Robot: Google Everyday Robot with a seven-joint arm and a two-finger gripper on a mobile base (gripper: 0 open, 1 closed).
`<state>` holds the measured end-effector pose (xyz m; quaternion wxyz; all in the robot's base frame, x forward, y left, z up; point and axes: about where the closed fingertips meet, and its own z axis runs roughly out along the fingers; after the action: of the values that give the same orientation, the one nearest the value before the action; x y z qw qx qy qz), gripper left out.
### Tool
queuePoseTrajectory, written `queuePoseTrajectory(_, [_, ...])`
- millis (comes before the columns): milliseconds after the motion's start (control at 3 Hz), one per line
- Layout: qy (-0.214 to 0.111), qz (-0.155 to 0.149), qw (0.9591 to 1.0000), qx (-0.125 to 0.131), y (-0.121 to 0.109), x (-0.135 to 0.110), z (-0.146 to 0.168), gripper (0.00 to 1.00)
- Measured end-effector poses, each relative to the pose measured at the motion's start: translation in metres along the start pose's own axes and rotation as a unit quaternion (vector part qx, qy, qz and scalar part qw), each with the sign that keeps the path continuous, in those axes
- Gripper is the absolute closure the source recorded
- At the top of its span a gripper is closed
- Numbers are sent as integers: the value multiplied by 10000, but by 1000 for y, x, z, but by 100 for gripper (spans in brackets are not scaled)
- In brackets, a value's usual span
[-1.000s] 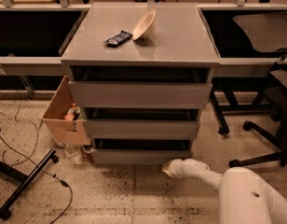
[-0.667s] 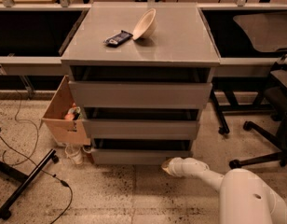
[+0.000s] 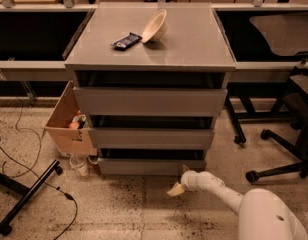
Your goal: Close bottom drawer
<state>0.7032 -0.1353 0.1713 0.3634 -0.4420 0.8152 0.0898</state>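
Observation:
The grey cabinet (image 3: 149, 49) has three drawers. The bottom drawer (image 3: 149, 165) is the lowest, with a plain flat grey front just above the floor; a thin dark gap shows above it. My gripper (image 3: 179, 182) is at the end of the white arm (image 3: 219, 191), low over the floor, just in front of the right part of the bottom drawer's front. It sits at or very near the front; contact cannot be told.
A cardboard box (image 3: 69, 124) with items stands left of the cabinet, with cups (image 3: 80, 165) by it. A white bowl (image 3: 155, 26) and a dark packet (image 3: 126, 40) lie on top. Office chair legs (image 3: 274, 144) are at the right. A stand leg (image 3: 29, 196) and cables lie at the left.
The gripper has stayed low by the bottom drawer's right front, shifting slightly. The drawers look unchanged.

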Motion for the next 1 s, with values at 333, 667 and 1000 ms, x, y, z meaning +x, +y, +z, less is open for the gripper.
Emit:
queuePoseTrajectory(333, [-67,122,9999,-43,7,12,3,0])
queuePoseTrajectory(667, [-158,161,9997,-124,11,16,7,0])
queuePoseTrajectory(1000, [-235,117,9995,-173,11,12,12,0])
